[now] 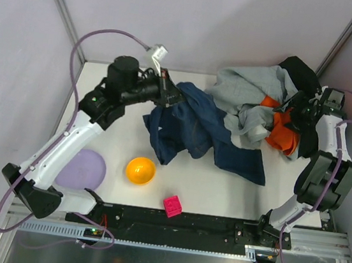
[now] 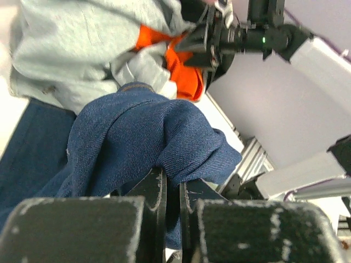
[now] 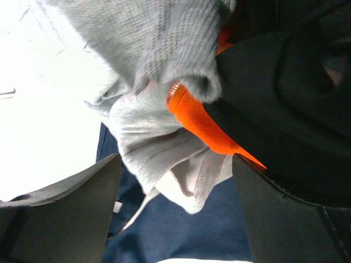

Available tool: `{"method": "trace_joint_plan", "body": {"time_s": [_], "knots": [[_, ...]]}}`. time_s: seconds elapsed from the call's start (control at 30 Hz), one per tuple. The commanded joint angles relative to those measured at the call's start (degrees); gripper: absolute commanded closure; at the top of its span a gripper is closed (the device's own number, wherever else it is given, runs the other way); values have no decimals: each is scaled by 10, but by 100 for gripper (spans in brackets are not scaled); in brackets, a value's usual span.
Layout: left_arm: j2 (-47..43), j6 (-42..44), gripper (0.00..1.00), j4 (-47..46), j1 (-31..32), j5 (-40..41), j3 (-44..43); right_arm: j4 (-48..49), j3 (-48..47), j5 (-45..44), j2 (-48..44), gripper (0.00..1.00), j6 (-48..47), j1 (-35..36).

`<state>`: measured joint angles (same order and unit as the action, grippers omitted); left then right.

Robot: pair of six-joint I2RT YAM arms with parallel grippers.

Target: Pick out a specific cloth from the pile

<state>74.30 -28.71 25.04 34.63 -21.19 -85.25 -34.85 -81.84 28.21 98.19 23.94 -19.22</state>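
Nearest the lens on my left wrist, my left gripper (image 2: pixel 171 189) was clamped on a raised fold of the cloth (image 2: pixel 148 137), its two fingers (image 2: pixel 156 192) almost together with the navy denim pinched between them. From above, the cloth lay spread over the middle of the table (image 1: pixel 233 190), one end lifted at my left gripper toward the back left, the other flat toward the front right, its far edge touching the pile (image 1: pixel 248 92). That pile sat at the back right, light grey on top, bright orange and black at its right side. My right gripper (image 3: pixel 175 164) hung at the pile with jaws wide apart, grey and orange fabric between them, gripping nothing. An orange bowl (image 1: pixel 140 170), a pink block (image 1: pixel 172 205) and a purple plate (image 1: pixel 83 168) lay near the front, apart from the cloth.
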Motion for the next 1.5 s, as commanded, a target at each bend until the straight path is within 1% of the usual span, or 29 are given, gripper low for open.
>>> {"method": "trace_joint_plan", "body": {"time_s": [0.0, 0.27, 0.5, 0.63, 0.77, 0.9, 0.97, 1.03, 1.17, 1.3, 1.47], "knots": [[-40, -19, 99, -39, -52, -66, -62, -10, 13, -11, -65, 13, -4, -7], [-20, -49, 99, -38, -180, -156, -139, -45, 36, -2, -142, 12, -17, -7], [-1, -63, 99, -28, -298, -203, -207, -67, 81, 0, -230, 11, -23, -4], [4, -69, 99, -21, -370, -221, -229, -74, 113, -5, -278, 11, -21, 11], [0, -60, 99, -11, -418, -208, -232, -82, 138, -19, -315, 10, -22, 30], [-11, -43, 99, 6, -454, -186, -230, -85, 160, -27, -331, 10, -25, 42], [-17, -26, 99, 23, -468, -166, -231, -85, 168, -30, -334, 10, -27, 45], [-23, -4, 99, 54, -479, -130, -235, -83, 174, -32, -336, 10, -28, 48], [-25, 39, 99, 100, -490, -73, -246, -77, 186, -35, -336, 10, -27, 54], [-22, 62, 99, 123, -493, -50, -253, -70, 193, -36, -334, 10, -24, 62], [-11, 90, 99, 149, -493, 0, -279, -65, 196, -39, -332, 10, -22, 69]]}}
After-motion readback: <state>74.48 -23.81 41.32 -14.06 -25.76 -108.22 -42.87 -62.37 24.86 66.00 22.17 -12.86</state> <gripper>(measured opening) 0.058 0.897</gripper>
